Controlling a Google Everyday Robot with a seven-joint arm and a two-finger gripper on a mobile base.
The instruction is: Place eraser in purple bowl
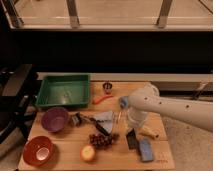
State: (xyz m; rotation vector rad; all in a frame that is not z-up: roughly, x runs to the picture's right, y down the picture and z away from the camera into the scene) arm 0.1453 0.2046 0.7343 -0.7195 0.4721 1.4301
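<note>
The eraser is a small flat black block at the front right of the scene, next to a blue-grey block. My gripper hangs from the white arm, which comes in from the right. It points down right at the eraser's far end; I cannot tell whether it touches. The purple bowl stands at the table's left, well away from the gripper, and looks empty.
A red-orange bowl sits at the front left and a green tray at the back left. Dark grapes, an orange-yellow fruit, a blue-grey packet, a yellow item, an orange item and a small can lie between.
</note>
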